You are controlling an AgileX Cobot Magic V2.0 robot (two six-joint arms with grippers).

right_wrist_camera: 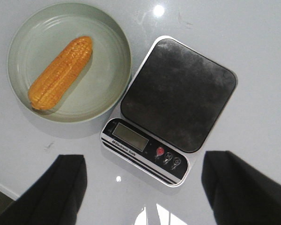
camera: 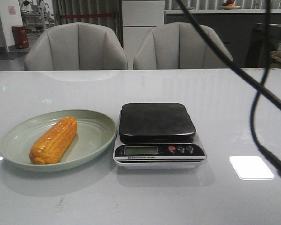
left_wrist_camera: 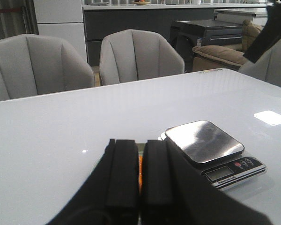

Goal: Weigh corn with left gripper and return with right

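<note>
I am looking over the desk (camera: pixel 140 201) at the closing step: the corn is weighed and back on the plate. The corn (camera: pixel 54 140) is lying in the pale green plate (camera: pixel 94 138), at nine o'clock from the scale (camera: pixel 158 135), long axis running from about seven to one o'clock. The plate rim is sitting just beside the scale's edge; I cannot tell whether they touch. The scale's black platform is carrying nothing, and its display is too small to read.

I am seeing the left claw (left_wrist_camera: pixel 139 180) from its own wrist camera: fingers (left_wrist_camera: pixel 122 173) pressed nearly together, clenched on nothing, with only a sliver of orange showing through the slit. It is sitting back from the scale, not over the plate.

The right claw (right_wrist_camera: pixel 140 187) is hovering high above the scale, fingers (right_wrist_camera: pixel 61 187) spread wide, released, holding nothing.

My judgement: the weighing and return are done. The next move is calling for the right claw to draw away and close empty. The cob looks glossy and round, so I am expecting some risk of it rolling or slipping.
</note>
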